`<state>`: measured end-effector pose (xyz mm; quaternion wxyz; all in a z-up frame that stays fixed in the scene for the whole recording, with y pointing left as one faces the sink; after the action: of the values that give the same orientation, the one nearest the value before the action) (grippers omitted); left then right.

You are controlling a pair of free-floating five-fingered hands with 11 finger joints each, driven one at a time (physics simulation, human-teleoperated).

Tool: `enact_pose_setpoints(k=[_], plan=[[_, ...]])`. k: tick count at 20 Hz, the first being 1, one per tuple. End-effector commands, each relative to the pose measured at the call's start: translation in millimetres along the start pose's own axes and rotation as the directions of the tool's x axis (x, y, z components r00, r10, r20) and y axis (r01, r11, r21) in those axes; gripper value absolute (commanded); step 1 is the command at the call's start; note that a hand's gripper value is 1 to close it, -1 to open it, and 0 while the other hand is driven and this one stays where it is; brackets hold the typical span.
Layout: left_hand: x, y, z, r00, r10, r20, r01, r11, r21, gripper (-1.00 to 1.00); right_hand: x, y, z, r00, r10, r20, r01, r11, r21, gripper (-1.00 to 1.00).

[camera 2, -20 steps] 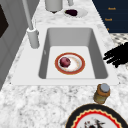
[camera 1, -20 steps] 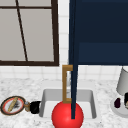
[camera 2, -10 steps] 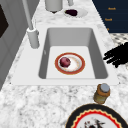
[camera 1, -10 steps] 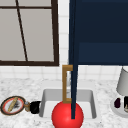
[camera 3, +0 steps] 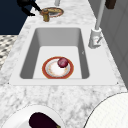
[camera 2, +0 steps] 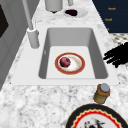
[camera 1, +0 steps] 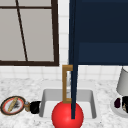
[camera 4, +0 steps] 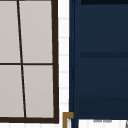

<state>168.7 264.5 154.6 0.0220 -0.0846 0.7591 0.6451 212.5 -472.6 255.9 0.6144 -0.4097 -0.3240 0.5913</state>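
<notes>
My left hand (camera 1: 35, 107) hovers by the counter's front edge, left of the sink (camera 1: 48, 100), fingers straight and spread, holding nothing. In the left side view the left hand (camera 2: 116, 55) points its fingers toward the basin. In the right side view the left hand (camera 3: 26, 6) is beside a small brown jar (camera 3: 45, 15). The jar (camera 2: 102, 93) stands between this hand and a patterned plate (camera 1: 12, 105). In the basin lies a red-rimmed plate (camera 2: 82, 63) with a dark red round fruit (camera 2: 65, 62) on it.
A dark blue cabinet door (camera 1: 73, 62) with a brass handle (camera 1: 65, 83) stands open, edge-on, above the sink. The faucet (camera 2: 32, 37) rises at the back. At the right end are a white container (camera 1: 123, 82) and an eggplant (camera 3: 42, 120) on a white plate. A red ball (camera 1: 67, 116) shows at the front.
</notes>
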Motion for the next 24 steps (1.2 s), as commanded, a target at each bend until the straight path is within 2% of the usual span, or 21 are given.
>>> enact_pose_setpoints(k=[1,5,6,7,9,12,15,18,21,24], plan=[[0,0,0,1.0000,0.000,0.000,0.000,1.0000,0.000,0.00,-28,16,-17,1.000,0.006,-0.003,-0.006,0.999,-0.049,1.00],[0,0,0,1.0000,0.000,0.000,0.000,1.0000,0.000,0.00,-46,29,-32,1.000,0.012,0.005,-0.012,0.995,-0.095,1.00],[0,0,0,1.0000,0.000,0.000,0.000,1.0000,0.000,0.00,-47,31,-38,1.000,0.020,0.008,-0.019,0.996,-0.085,1.00],[0,0,0,1.0000,0.000,0.000,0.000,1.0000,0.000,0.00,-39,33,-42,0.999,0.053,0.002,-0.052,0.996,-0.065,1.00],[0,0,0,1.0000,0.000,0.000,0.000,1.0000,0.000,0.00,-40,40,-50,0.993,0.104,-0.056,-0.107,0.992,-0.064,1.00],[0,0,0,1.0000,0.000,0.000,0.000,1.0000,0.000,0.00,-33,45,-76,0.982,0.143,-0.120,-0.151,0.987,-0.057,1.00],[0,0,0,1.0000,0.000,0.000,0.000,1.0000,0.000,0.00,-30,37,-95,0.978,0.132,-0.161,-0.137,0.990,-0.021,1.00],[0,0,0,1.0000,0.000,0.000,0.000,1.0000,0.000,0.00,-34,42,-114,0.982,0.129,-0.135,-0.132,0.991,-0.017,1.00],[0,0,0,1.0000,0.000,0.000,0.000,1.0000,0.000,0.00,-47,61,-134,0.986,0.136,-0.094,-0.140,0.990,-0.032,1.00],[0,0,0,1.0000,0.000,0.000,0.000,1.0000,0.000,0.00,-52,78,-155,0.988,0.125,-0.086,-0.131,0.990,-0.060,1.00]])
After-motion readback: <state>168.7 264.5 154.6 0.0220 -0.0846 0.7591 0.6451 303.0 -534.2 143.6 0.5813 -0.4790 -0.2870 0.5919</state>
